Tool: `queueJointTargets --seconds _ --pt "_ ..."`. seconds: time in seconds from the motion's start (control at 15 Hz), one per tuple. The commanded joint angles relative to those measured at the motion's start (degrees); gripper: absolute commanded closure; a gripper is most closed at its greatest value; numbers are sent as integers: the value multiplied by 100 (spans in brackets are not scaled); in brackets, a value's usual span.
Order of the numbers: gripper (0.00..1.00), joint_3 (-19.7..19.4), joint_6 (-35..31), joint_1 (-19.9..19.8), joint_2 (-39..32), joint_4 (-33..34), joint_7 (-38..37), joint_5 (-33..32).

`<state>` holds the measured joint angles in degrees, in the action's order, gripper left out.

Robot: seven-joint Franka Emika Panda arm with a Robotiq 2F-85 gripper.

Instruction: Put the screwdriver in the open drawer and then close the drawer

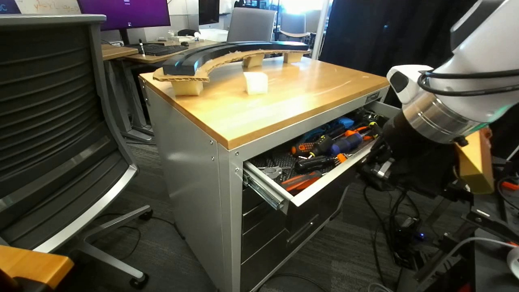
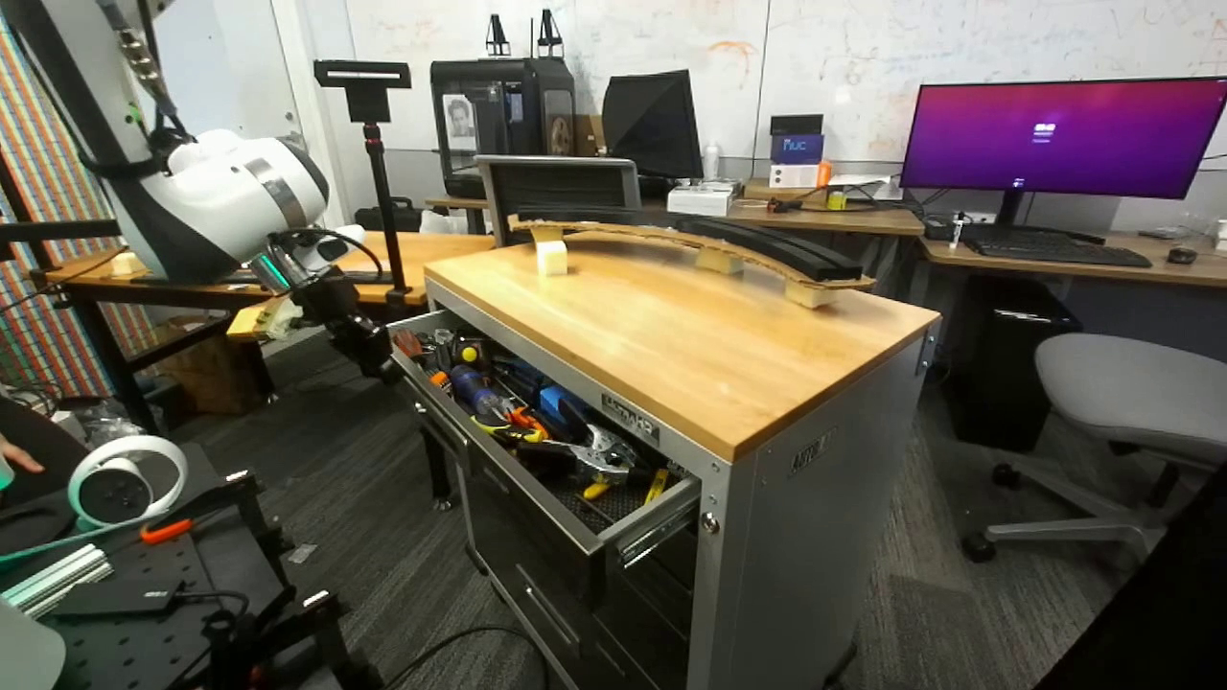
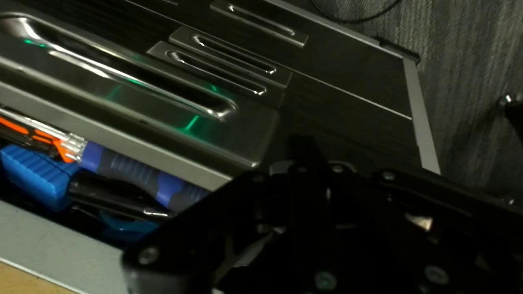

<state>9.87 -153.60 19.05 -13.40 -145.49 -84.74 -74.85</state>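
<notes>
In an exterior view the open drawer (image 2: 522, 487) slants lengthwise toward lower centre, the gripper (image 2: 385, 368) pinched narrow nearby.

NUC, in white capitals: small blue box (image 2: 798, 147), in an exterior view. Dark plate (image 2: 630, 418) on the metal rim below the wooden tabletop (image 2: 652, 326), in both exterior views: pale capitals, too blurred for a sure reading. Label (image 2: 813, 450) on the side of the cabinet (image 2: 796, 556), in an exterior view: lettering, apparently opening with AUTO, the remainder indistinct. Monitor (image 2: 1083, 144) with purple screen, in both exterior views: white characters, too small to read. Dark-blue panel (image 1: 10, 7), in an exterior view: letter C. Whiteboard (image 1: 46, 8), beside the panel: orange-brown handwriting resembling an equation, not fully legible. Flat black unit (image 2: 120, 596): small white mark, illegible.
</notes>
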Motion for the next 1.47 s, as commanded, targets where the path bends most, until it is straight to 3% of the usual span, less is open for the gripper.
queueJointTargets --seconds 0.0,0.33,0.4,0.6,0.73,0.8,0.87,1.07,1.4 --pt "100 -338 51 356 -543 772 -1562 -1001" --pt "100 -331 727 539 -1313 1574 -3697 -2434" --pt "100 33 1063 256 -1493 1715 -4076 -2761" --pt "100 297 1998 249 -1992 1955 -5187 -3694" --pt "100 455 2498 206 -2199 2015 -5509 -4008" --pt "93 529 2577 145 -2197 1963 -5528 -4078" --pt "72 599 2627 83 -2168 1894 -5559 -4109" --pt "61 734 2466 -168 -1610 1449 -5268 -4037" --pt "23 929 2161 -464 -932 1132 -5141 -4016"
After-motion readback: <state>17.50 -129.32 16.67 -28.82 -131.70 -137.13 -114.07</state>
